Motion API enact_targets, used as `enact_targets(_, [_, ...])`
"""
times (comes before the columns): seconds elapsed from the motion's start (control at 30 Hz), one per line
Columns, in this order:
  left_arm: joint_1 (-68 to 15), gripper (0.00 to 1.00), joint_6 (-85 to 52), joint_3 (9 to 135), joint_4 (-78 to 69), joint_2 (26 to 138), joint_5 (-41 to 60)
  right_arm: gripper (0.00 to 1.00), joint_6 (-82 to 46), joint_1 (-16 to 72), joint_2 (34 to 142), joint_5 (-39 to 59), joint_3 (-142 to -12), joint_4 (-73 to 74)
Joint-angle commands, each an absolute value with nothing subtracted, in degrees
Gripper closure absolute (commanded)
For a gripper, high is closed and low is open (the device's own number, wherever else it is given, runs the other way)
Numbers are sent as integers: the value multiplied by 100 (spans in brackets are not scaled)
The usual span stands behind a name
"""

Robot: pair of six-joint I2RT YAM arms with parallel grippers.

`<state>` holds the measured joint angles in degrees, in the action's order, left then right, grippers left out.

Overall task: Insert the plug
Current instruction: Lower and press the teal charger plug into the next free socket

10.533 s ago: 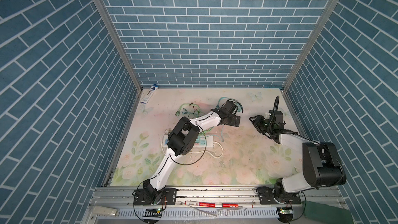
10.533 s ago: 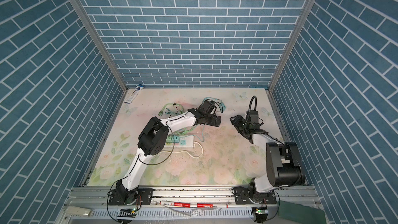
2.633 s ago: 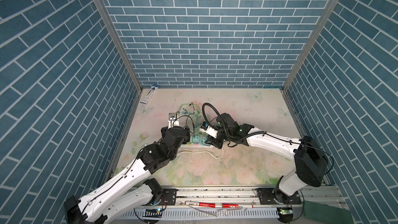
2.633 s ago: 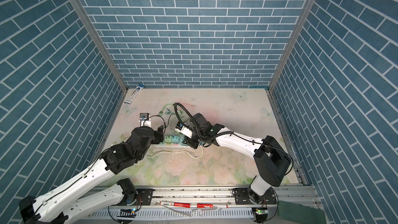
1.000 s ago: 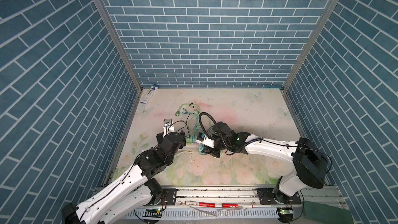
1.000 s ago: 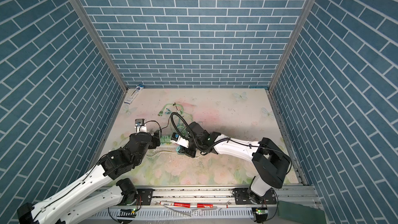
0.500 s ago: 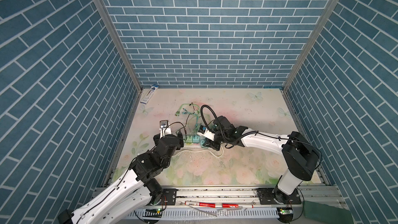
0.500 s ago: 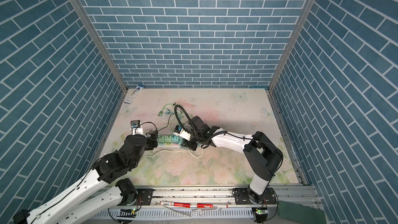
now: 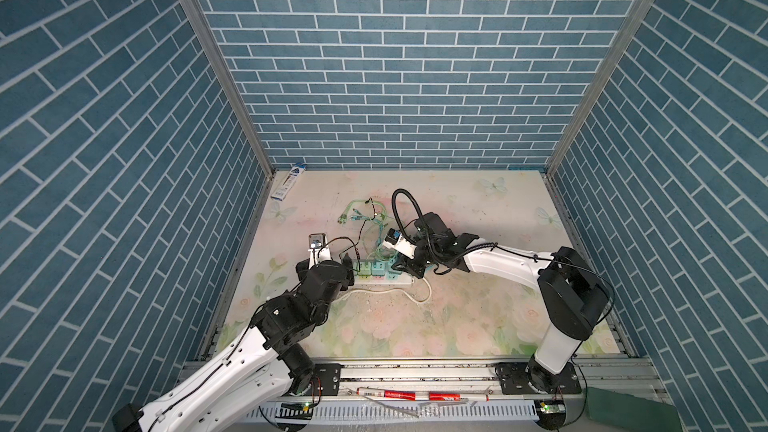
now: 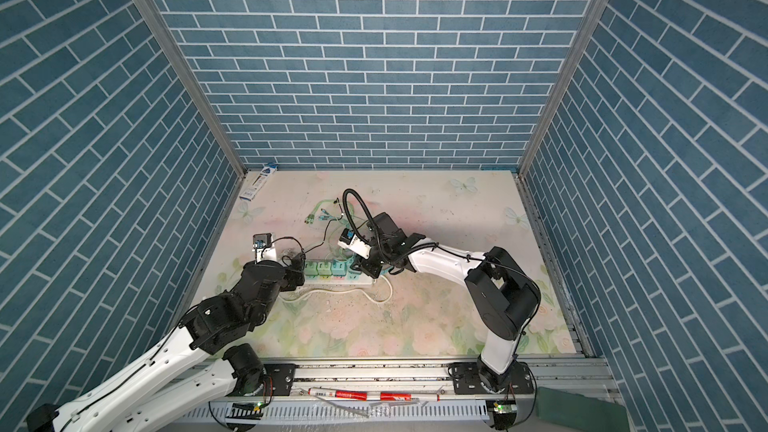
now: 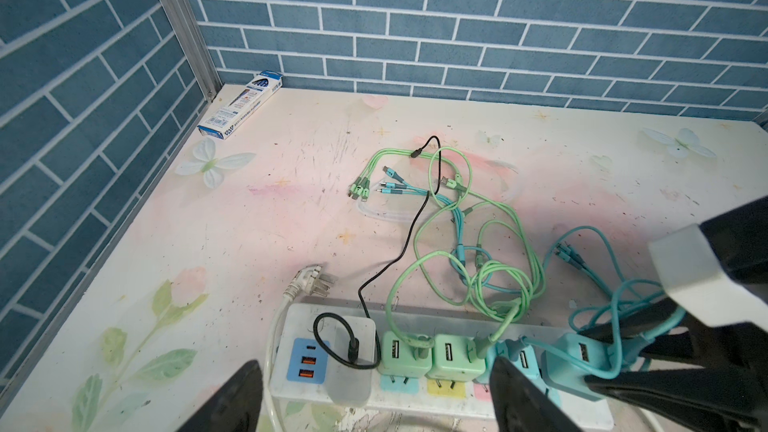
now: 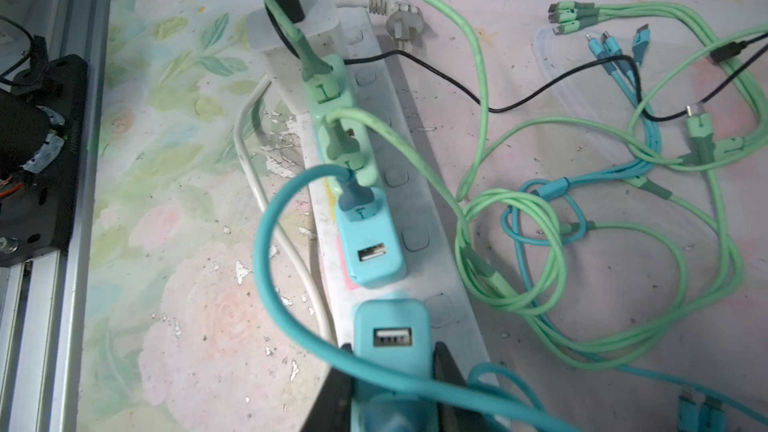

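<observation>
**Seating the teal plug at the strip's end**

The white power strip (image 9: 390, 282) is lying across the floral table (image 9: 478, 209), and I am working at its right-hand end in both top views. My right gripper (image 12: 390, 384) is pinching the teal plug (image 12: 390, 336), which is standing over the end socket, just beside its teal twin (image 12: 372, 243). I cannot tell whether the prongs are fully home. My left gripper (image 11: 374, 365) is hanging spread wide over the strip's other end, straddling the white adapter (image 11: 353, 347) and gripping nothing.

To do this well, I am planning to press straight down with the plug body square to the strip, without rocking it. I am also thinking of lowering the left jaws to pin the strip so it is not sliding.

Around it, the green and teal cable tangle (image 11: 505, 309) is sprawling just behind the strip. One teal cable (image 12: 261, 251) is looping across the front of my right gripper and may snag as I press. The pen box (image 11: 241, 108) and the loose three-pin plug (image 11: 313, 280) are lying out of the way.
</observation>
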<state>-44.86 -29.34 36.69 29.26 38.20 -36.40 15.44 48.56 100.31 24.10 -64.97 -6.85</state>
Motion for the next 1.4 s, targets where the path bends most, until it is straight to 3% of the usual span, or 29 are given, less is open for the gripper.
enact_targets(0.0, [-4447,14,-2944,3612,2980,3800,-3736,100,1670,4816,10116,2673,-6796,-576])
enact_targets(1.37, [-4447,14,-2978,3520,3005,3744,-3708,100,2060,5003,10214,2715,-6100,516])
